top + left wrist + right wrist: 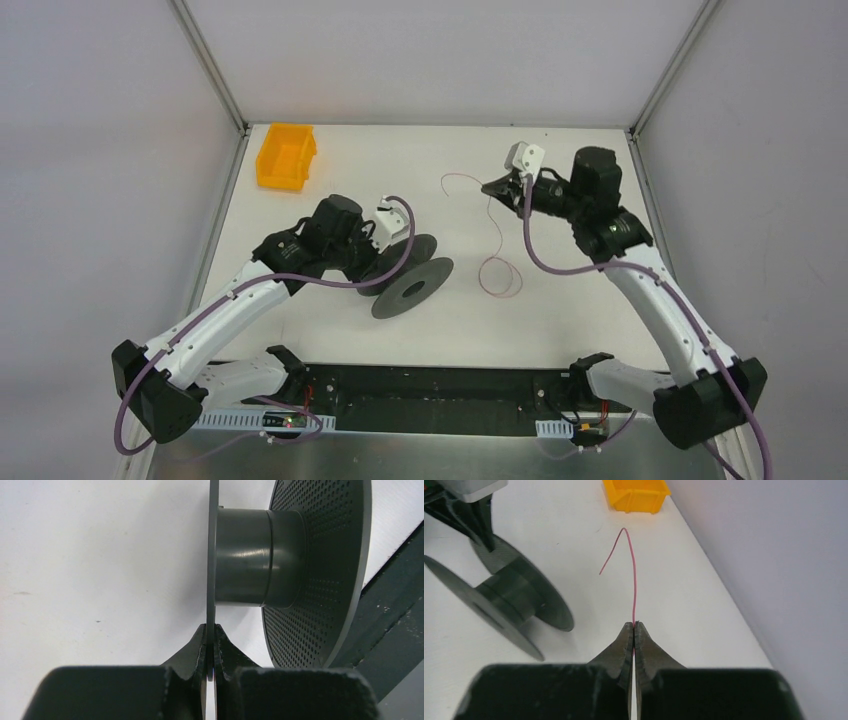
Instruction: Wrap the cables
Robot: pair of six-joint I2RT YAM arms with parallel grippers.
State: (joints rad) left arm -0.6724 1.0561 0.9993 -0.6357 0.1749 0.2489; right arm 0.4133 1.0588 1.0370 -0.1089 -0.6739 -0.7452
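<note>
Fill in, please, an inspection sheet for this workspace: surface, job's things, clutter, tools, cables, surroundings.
Surface: white table.
Job's things: thin red wire, with a loose loop lying on the table; dark spool, hub bare, no wire wound on it.
Clutter: orange bin at the far left corner.
Tools: left tool shut on the edge of a spool flange; right tool shut on the wire.
Cables: mauve arm cables run along both arms.
Surroundings: white walls; metal frame posts at the far corners.
</note>
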